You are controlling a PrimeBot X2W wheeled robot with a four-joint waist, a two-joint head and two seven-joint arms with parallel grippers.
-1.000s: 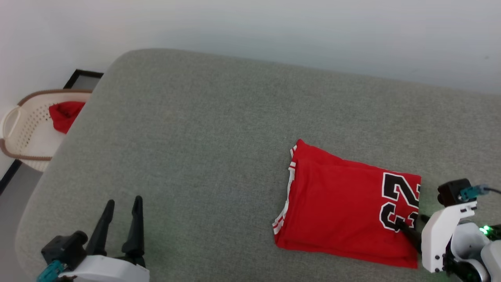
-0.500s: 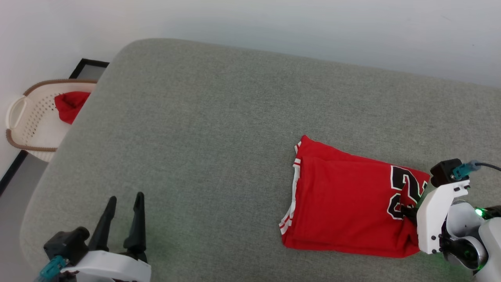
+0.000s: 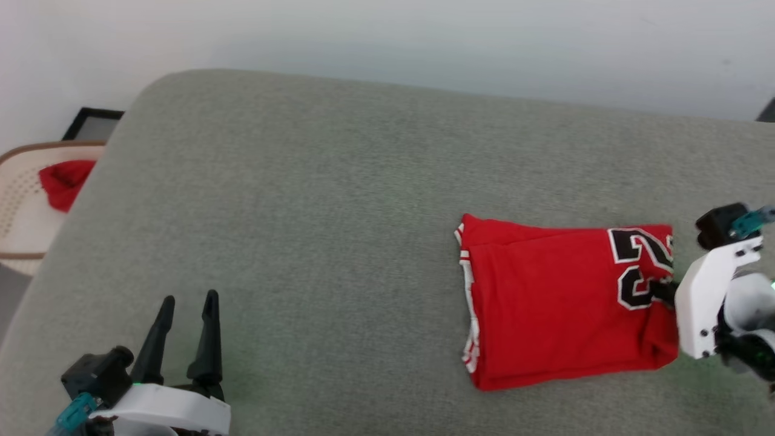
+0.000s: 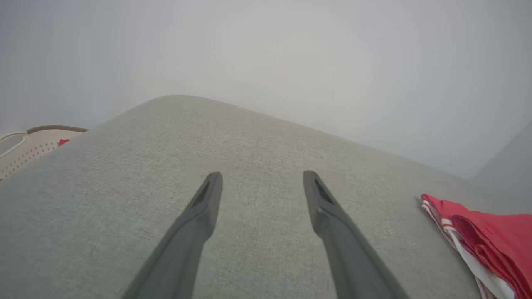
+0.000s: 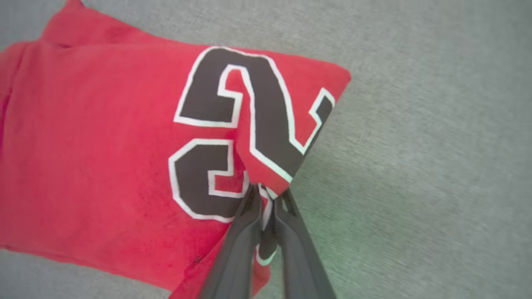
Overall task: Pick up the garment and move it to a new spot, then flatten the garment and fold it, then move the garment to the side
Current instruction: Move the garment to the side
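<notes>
L gripper (image 3: 189, 297) hangs w/ fingers spread, nothing btwn them, bare grey cushion (image 3: 333, 200) ahead of its tips. Basket (image 3: 15, 206) w/ plain red cloth (image 3: 60, 181) sits far off to its left. The garment (image 3: 545, 309) lies well to its right, folded into a compact rectangle, striped trim on the edge facing it, "23" at the far end. R gripper (image 5: 268, 193) is clamped on that numbered edge, cloth bunched btwn its fingers. Judgement: pick-up, flatten & fold look done. Only the move to the side is left, prob in hand now.

White wrist shells (image 3: 705, 303), black tapered claw fingers (image 3: 209, 339), teal connectors (image 3: 748, 221)
</notes>
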